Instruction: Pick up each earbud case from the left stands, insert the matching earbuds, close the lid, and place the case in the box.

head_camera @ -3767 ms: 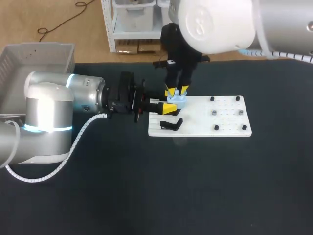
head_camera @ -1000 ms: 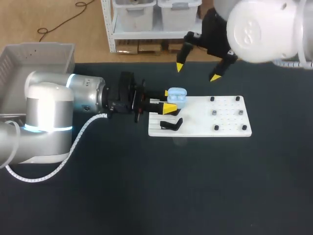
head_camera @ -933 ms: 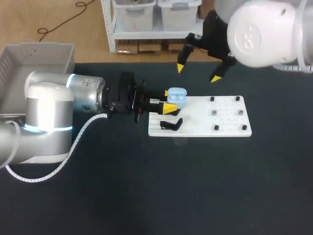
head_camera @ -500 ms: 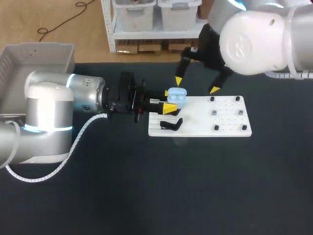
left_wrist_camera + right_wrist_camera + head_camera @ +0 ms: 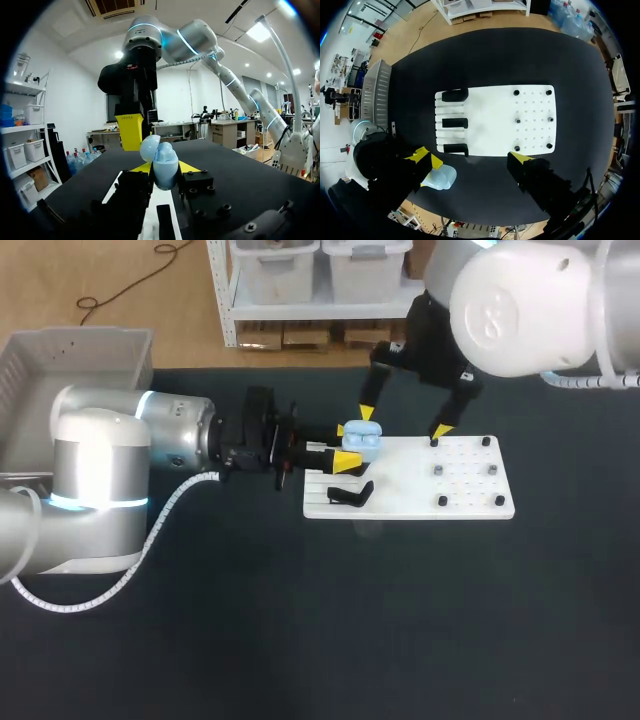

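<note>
A light blue earbud case [image 5: 361, 440] with its lid tilted open is held over the left end of the white board [image 5: 410, 488], and my left gripper [image 5: 342, 452] is shut on it from the side. In the left wrist view the case [image 5: 164, 164] sits between the yellow tips of that gripper [image 5: 163, 169]. My right gripper [image 5: 403, 422] hangs open just above the board, one fingertip [image 5: 367, 413] right by the case. In the right wrist view the case [image 5: 443, 178] lies beside one finger of the open right gripper [image 5: 472, 160].
Three black stands [image 5: 455, 122] line the board's left end; one shows in the head view [image 5: 350, 495]. Small pegs [image 5: 438, 470] dot the board's right half. A grey box [image 5: 70, 360] stands at the table's far left. The left arm [image 5: 120, 460] lies along the left side.
The right gripper has come down and toward the case from higher up at the back, staying open. The left arm and the case have not moved.
</note>
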Motion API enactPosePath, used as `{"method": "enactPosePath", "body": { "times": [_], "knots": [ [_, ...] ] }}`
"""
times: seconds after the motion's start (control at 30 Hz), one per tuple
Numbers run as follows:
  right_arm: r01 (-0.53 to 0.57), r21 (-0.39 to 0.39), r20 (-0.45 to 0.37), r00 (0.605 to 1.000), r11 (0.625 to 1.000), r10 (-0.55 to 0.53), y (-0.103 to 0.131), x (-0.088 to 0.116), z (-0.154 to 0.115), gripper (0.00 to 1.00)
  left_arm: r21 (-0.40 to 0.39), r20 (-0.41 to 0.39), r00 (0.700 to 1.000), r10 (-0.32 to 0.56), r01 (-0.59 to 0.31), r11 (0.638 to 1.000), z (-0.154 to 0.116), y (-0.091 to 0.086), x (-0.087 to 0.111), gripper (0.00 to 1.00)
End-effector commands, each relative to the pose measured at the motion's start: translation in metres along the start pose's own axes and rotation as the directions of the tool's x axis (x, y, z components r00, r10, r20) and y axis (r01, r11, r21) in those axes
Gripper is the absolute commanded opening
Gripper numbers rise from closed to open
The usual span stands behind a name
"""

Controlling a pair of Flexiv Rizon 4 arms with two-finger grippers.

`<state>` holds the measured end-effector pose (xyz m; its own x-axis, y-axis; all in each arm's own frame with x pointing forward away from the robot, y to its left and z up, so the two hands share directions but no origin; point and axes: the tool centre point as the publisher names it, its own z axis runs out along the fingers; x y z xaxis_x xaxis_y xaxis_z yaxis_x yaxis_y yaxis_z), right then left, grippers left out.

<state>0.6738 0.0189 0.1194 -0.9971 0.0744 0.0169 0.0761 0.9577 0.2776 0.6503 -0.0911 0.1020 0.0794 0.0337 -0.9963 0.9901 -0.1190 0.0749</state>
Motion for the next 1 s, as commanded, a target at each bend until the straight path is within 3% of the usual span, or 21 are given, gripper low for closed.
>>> {"method": "enactPosePath", "body": {
  "times": [0.03,0.4,0.7,1.0],
  "knots": [
    [0.001,0.002,-0.001,1.000,1.000,-0.001,0.000,0.005,0.000,1.00,-0.004,0.000,1.000,0.002,-0.002,1.000,0.000,-0.001,0.000,0.00],
    [0.009,0.005,-0.006,1.000,1.000,-0.009,0.001,0.007,0.000,1.00,-0.004,0.000,1.000,0.002,-0.002,1.000,0.000,-0.001,0.000,0.00],
    [0.034,-0.078,0.147,0.989,0.996,-0.022,-0.010,-0.001,-0.024,1.00,-0.004,0.000,1.000,0.002,-0.002,1.000,0.000,-0.001,0.000,0.00],
    [0.188,-0.111,0.268,0.951,0.976,-0.153,-0.030,0.018,-0.047,1.00,-0.004,0.000,1.000,0.002,-0.002,1.000,0.000,-0.001,0.000,0.00]
  ]
}}
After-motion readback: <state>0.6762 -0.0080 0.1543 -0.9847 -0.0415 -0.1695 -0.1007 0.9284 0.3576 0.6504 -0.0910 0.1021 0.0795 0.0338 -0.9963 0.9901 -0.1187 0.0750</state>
